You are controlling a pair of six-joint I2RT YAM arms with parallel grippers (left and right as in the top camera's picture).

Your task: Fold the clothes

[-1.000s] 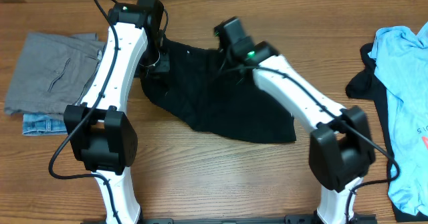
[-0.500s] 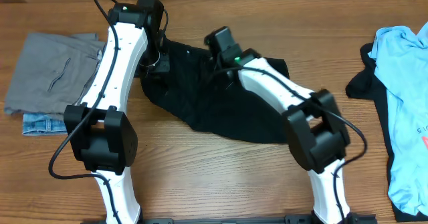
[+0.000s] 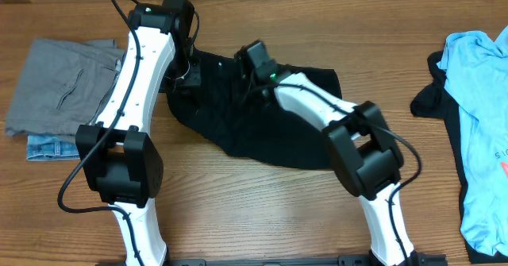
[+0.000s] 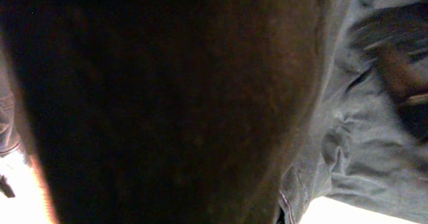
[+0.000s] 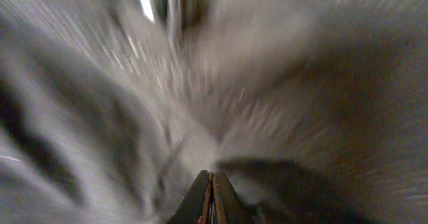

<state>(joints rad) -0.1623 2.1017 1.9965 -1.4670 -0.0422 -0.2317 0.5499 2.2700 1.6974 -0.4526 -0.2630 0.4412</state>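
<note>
- One large black garment [image 3: 262,135] lay spread and rumpled on the middle of the wooden bench [image 3: 262,218], its upper edge toward the far side and its lower corner reaching to the right.
- Both arms reached over this garment from the near edge of the bench, and both wrists hung above its upper part.
- At the garment's upper left edge, the left pincer [image 3: 190,75] was clenched. Whether any cloth was caught in it could not be told.
- From the left wrist, a dark out-of-focus mass filled most of the view, with creased fabric [image 4: 361,137] showing to its right.
- Near the garment's upper middle, the right pincer [image 5: 212,187] was also clenched, its two fingertips pressed together. Blurred fabric surrounded them, and a grip on that fabric could not be made out.
- Well apart at the left end of the bench, a grey piece [image 3: 59,83] lay flat, with a denim piece [image 3: 49,147] showing from under its near edge.
- At the right end, a light blue T-shirt [image 3: 480,115] lay partly out of view, resting on a dark piece [image 3: 429,99] that stuck out on its left side.
</note>
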